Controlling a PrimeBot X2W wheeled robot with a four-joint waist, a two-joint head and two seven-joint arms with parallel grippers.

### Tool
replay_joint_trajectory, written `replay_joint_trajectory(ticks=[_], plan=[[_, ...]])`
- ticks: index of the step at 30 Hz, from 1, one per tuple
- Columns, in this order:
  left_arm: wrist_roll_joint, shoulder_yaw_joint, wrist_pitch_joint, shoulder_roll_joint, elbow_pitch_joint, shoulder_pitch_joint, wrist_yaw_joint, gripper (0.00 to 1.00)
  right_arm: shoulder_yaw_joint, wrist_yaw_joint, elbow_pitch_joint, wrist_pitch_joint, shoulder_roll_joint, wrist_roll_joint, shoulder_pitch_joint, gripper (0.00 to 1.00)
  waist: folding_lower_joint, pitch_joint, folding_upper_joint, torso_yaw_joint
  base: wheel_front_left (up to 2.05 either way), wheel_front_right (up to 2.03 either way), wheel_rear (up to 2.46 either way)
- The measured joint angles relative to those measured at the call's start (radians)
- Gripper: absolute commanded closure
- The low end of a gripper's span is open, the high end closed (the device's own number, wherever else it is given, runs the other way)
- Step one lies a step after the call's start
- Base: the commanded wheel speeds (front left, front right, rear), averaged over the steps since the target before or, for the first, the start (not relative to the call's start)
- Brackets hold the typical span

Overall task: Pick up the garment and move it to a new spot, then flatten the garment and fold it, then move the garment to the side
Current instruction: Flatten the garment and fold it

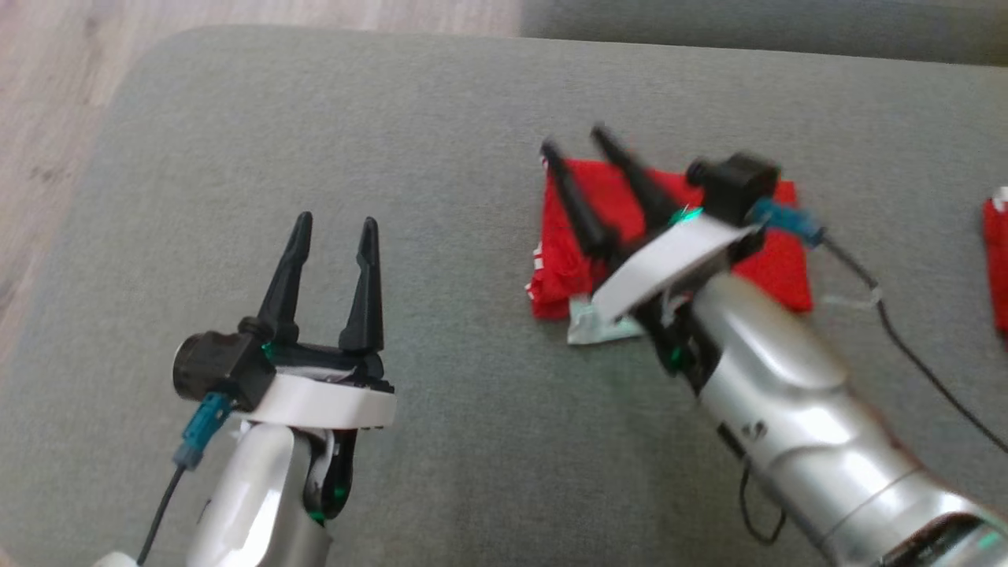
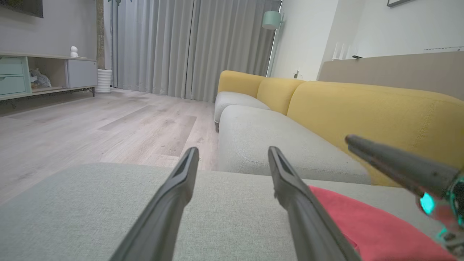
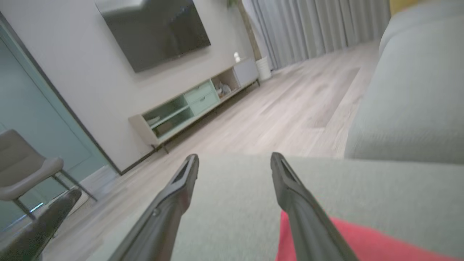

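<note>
Head view: red garment (image 1: 780, 260), folded, lies right of centre on the grey cushion (image 1: 394, 118), well clear of its edges; bare cushion spreads to the left. Right gripper (image 1: 575, 140) sits over the garment's left part, jaws apart, holding nothing. Left gripper (image 1: 336, 220) is well to the left, jaws wide, empty. Second red item (image 1: 996, 260) at the right border.
Left wrist view: garment at lower right; wood floor (image 2: 90, 123) lies beyond the cushion's far edge.
Right wrist view: garment at the lower right, partly behind one finger.

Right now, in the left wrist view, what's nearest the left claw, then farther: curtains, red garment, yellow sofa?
1. The red garment, just right of the left claw.
2. The yellow sofa, ahead on the right.
3. The curtains, far back across the room.
</note>
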Motion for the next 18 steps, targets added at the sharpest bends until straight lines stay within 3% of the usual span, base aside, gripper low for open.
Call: replay_joint_trajectory(ticks=[6, 12, 18], plan=[[0.0, 0.019, 0.0, 0.0, -0.012, 0.001, 0.002, 0.0, -0.241, 0.0, -0.047, -0.003, 0.0, -0.216, -0.002, 0.0, 0.0, -0.014, 0.0, -0.052, 0.0, 0.0, 0.0], [0.0, 0.03, 0.0, 0.0, -0.023, 0.013, 0.003, 0.0, -0.552, 0.0, -0.107, -0.007, 0.0, -0.464, 0.151, 0.0, 0.0, -0.029, 0.0, -0.111, 0.0, 0.0, 0.0], [0.001, 0.057, 0.0, 0.0, -0.023, 0.05, 0.01, 0.0, -0.704, 0.0, -0.214, -0.007, 0.004, -0.584, 0.322, 0.0, -0.0001, -0.038, 0.0, -0.164, 0.0, 0.0, 0.0]])
